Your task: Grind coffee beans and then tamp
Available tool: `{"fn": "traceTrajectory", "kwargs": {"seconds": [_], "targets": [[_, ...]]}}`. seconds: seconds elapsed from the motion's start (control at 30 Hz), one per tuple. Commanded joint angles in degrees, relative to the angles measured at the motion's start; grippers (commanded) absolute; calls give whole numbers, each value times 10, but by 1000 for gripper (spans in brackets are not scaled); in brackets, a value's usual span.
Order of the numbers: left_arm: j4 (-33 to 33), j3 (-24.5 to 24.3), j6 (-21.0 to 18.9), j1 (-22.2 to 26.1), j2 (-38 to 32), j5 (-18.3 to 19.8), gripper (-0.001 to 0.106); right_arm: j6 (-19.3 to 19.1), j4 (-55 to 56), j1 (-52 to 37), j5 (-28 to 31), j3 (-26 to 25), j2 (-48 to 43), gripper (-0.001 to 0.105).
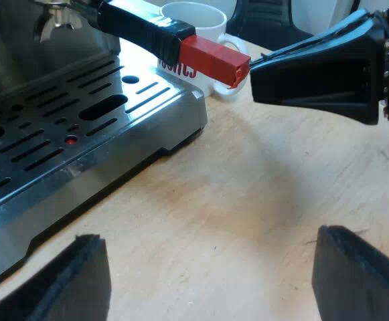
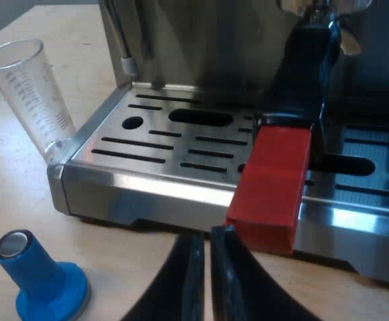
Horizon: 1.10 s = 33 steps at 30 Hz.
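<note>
Left gripper (image 1: 207,237) wide over tabletop (image 1: 248,187) by corner of machine (image 1: 181,114); right gripper (image 2: 209,234) narrow, empty, at red end (image 2: 271,187) of holder (image 2: 308,67).

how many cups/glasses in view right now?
2. The white mug stands beyond the holder handle's red end, by the drip tray corner. The measuring glass stands beside a drip tray corner, near the blue tamper. Others may be hidden.
</note>
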Motion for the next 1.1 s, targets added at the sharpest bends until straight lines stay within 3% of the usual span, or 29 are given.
{"fn": "traceTrajectory", "kwargs": {"seconds": [0.03,0.27,1.1], "targets": [[-10,-1,-6,-2,1,8,65,-1,-8,1,9,-2,8,5],[-10,-1,-6,-2,1,8,65,25,-18,1,79,-2,16,5],[-10,-1,-6,-2,1,8,65,24,-21,-8,112,-2,16,5]]}}
